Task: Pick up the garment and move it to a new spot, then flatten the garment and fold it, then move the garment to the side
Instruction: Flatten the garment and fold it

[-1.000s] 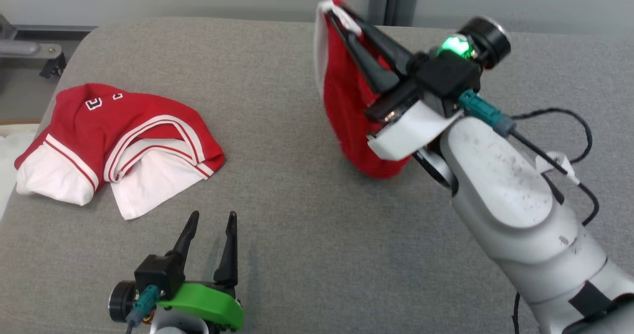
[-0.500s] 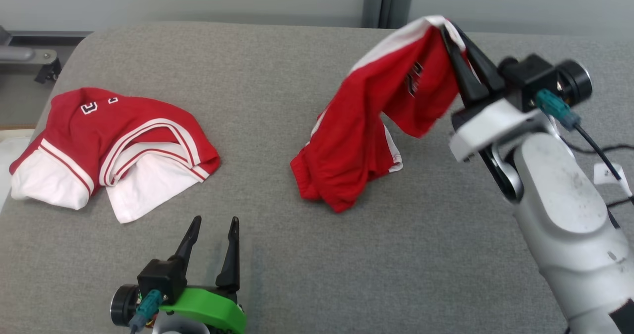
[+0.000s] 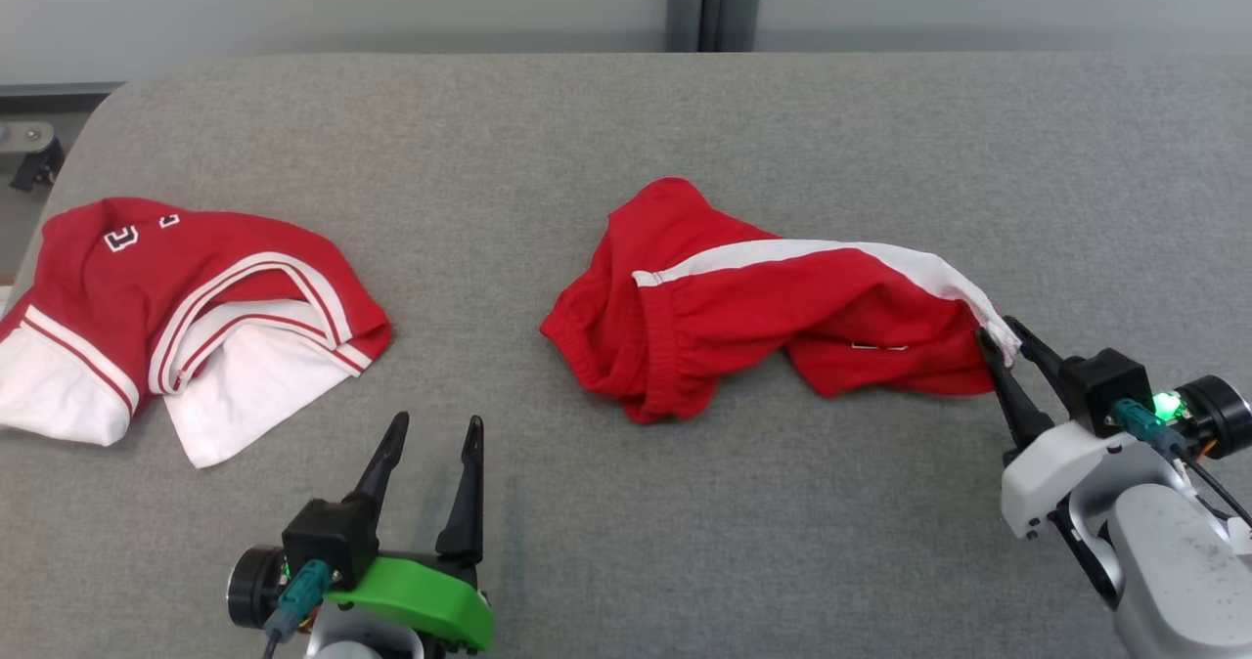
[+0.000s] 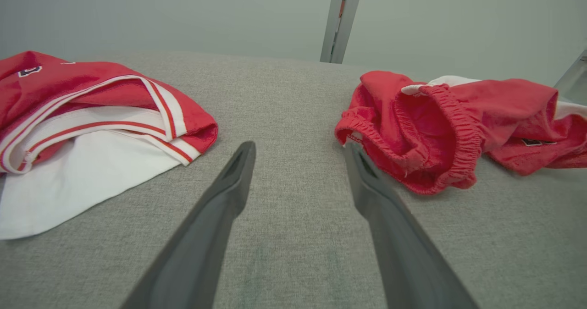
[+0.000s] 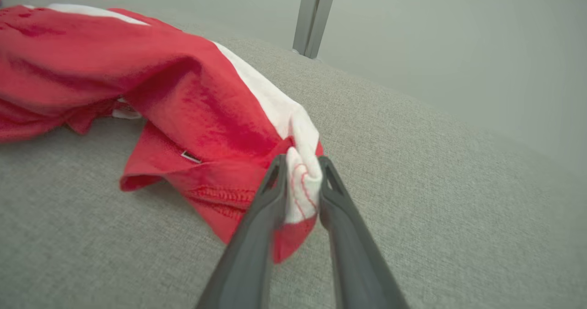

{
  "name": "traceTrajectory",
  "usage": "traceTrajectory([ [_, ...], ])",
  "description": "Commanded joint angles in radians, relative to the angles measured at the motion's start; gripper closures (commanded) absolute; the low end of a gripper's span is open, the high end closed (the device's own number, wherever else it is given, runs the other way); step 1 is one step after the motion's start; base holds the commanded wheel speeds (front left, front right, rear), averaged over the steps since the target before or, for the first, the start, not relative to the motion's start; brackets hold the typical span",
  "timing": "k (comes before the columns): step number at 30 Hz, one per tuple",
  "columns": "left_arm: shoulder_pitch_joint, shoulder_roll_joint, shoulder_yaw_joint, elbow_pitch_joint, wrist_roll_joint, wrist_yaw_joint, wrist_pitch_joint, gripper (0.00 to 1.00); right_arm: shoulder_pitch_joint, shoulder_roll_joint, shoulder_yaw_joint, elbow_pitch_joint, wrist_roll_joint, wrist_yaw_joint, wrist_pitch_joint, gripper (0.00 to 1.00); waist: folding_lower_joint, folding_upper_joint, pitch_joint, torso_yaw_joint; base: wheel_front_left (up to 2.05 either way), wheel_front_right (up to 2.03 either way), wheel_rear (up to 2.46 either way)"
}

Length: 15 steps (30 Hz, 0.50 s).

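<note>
Grey tabletop (image 3: 626,131), middle: shorts (image 3: 743,317), soft and limp, we judge; our right hand (image 3: 998,329) pinches hem corner (image 5: 300,180); left hand (image 3: 438,419) open.

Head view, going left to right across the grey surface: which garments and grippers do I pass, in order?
folded red-and-white garment → left gripper, open → red shorts → right gripper, shut on the shorts' white-striped end

1. Support: grey fabric-covered surface (image 3: 626,131), with a rounded far-left corner.
2. Centre-right: red shorts (image 3: 743,317) with a white side stripe, lying crumpled, elastic waistband at their left end.
3. Left edge: red-and-white jersey (image 3: 176,287), loosely folded, well apart from the shorts.
</note>
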State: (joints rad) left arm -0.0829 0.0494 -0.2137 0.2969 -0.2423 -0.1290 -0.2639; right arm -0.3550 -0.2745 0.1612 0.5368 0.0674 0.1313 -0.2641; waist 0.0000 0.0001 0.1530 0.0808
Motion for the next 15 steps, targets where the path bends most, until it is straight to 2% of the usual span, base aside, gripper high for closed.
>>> traceTrajectory([
  [1,-0.013,0.003,-0.004,-0.001,0.003,-0.003,-0.001,0.00,0.017,-0.010,-0.012,-0.003,-0.012,-0.001,0.000,0.62,0.0000,-0.0001,-0.001,-0.008,0.00,0.00,0.00],
  [2,-0.015,0.003,-0.008,-0.002,0.000,-0.003,-0.001,0.00,0.019,-0.015,-0.024,-0.011,-0.025,-0.001,0.000,0.36,0.0000,-0.0001,-0.001,-0.011,0.00,0.00,0.00],
  [3,-0.018,0.003,-0.013,-0.003,-0.001,-0.003,-0.001,0.00,0.018,-0.014,-0.038,-0.020,-0.032,-0.001,0.000,0.00,0.0000,-0.0001,0.000,-0.013,0.00,0.00,0.00],
  [9,-0.039,0.003,-0.037,-0.008,-0.027,-0.003,-0.001,0.00,0.004,0.012,-0.132,-0.109,-0.071,-0.001,0.000,0.00,0.0000,-0.0001,0.004,-0.035,0.00,0.00,0.00],
  [15,-0.126,0.003,-0.122,0.030,-0.082,-0.003,-0.001,0.00,0.013,0.057,-0.147,-0.153,-0.077,-0.001,0.000,0.00,0.0000,-0.0001,0.031,-0.060,0.00,0.00,0.00],
])
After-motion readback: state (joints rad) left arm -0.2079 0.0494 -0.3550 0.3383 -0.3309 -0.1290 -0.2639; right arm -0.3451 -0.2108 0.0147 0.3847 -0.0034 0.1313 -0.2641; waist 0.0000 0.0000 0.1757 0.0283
